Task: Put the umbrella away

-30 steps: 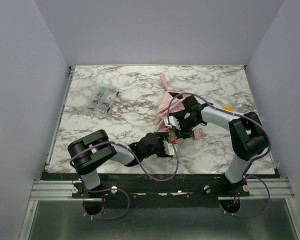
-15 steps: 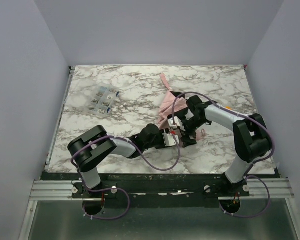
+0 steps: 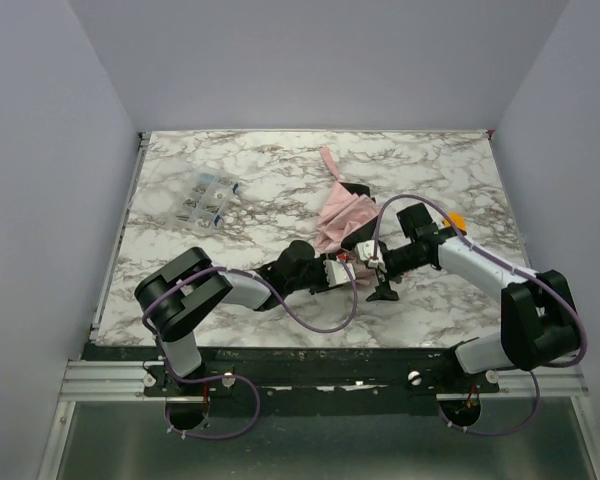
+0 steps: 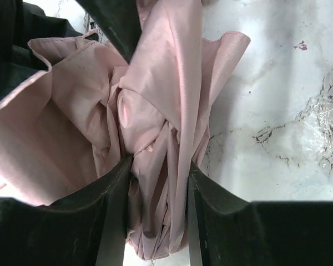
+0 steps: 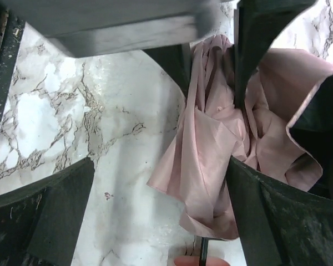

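The umbrella [image 3: 337, 212] lies at mid-table, a crumpled pale pink bundle with its strap [image 3: 327, 160] pointing toward the back. My left gripper [image 3: 346, 262] reaches it from the near left. In the left wrist view the left gripper [image 4: 154, 213] is shut on a gathered bunch of the umbrella fabric [image 4: 155, 127], which fills the gap between the fingers. My right gripper [image 3: 373, 264] stands wide open just right of the bundle. In the right wrist view the right gripper [image 5: 161, 216] has a loose fold of the umbrella [image 5: 211, 160] hanging by its right finger, and the thin dark shaft [image 5: 202, 254] shows below.
A clear plastic compartment box [image 3: 208, 198] sits at the back left of the marble table [image 3: 230, 250]. A small orange object [image 3: 456, 218] lies just behind the right arm. Both arms crowd the near middle, cables looping over them.
The right gripper opened, let go of the umbrella and drew back to the right. The left gripper moved in and closed on the pink fabric.
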Available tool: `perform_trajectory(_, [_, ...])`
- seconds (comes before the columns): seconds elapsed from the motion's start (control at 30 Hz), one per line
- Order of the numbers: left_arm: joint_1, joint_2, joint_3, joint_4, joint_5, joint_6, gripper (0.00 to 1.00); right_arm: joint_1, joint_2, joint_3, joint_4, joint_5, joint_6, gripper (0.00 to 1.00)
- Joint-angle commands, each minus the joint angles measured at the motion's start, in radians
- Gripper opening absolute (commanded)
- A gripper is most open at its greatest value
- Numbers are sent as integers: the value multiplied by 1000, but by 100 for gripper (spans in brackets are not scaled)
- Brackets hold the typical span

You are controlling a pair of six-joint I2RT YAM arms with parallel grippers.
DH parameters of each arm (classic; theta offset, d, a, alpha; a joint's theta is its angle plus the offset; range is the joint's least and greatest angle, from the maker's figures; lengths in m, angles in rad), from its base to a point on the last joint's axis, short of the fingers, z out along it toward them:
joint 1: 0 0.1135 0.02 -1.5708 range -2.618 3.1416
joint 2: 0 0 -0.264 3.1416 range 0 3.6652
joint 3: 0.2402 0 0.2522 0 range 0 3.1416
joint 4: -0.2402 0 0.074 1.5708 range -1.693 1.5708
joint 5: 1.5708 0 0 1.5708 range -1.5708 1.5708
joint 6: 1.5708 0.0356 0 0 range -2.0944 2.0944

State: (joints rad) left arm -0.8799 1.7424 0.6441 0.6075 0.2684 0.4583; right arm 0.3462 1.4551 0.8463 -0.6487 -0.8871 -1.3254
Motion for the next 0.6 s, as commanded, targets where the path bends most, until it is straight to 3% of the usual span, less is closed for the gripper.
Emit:
perform_trajectory(0.0, [7, 97, -26, -229, 65, -65, 33, 4, -67, -61, 239, -26, 48, 100])
perform_trajectory(0.23, [7, 97, -28, -226, 75, -69, 33, 5, -133, -65, 262, -48, 3, 100])
perform_trajectory(0.4, [8, 101, -27, -222, 86, -74, 33, 29, -56, -79, 268, 7, -16, 100])
perform_trajectory(0.57, [12, 98, -33, -205, 104, -90, 33, 48, 19, -134, 418, 113, 57, 100])
